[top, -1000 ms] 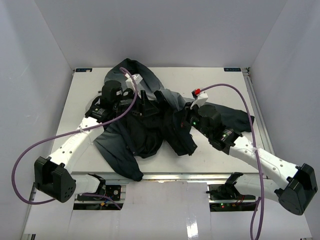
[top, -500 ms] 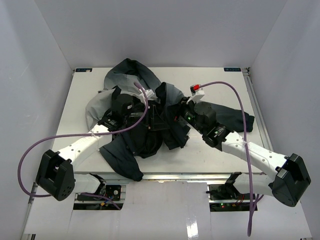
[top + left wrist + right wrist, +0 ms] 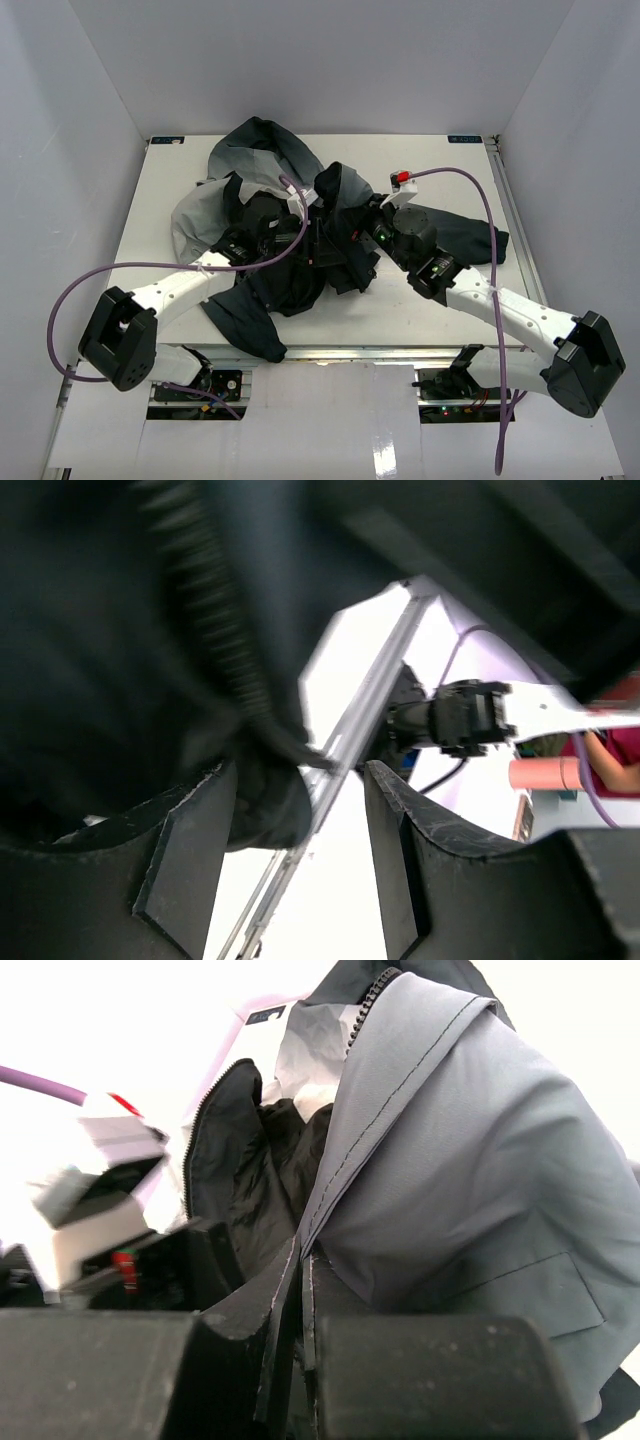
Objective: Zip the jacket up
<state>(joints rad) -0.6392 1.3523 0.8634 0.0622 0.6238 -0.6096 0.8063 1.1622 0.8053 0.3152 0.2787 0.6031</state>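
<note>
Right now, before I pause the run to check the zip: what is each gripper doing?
Left gripper: open, nothing between its fingers.
Right gripper: shut on the jacket's grey edge.

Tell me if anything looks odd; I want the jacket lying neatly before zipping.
The jacket lies bunched in a twisted heap on the table, black lining showing, one sleeve reaching the near edge. The right gripper pinches a front edge beside the zipper teeth; the left gripper is open.
</note>
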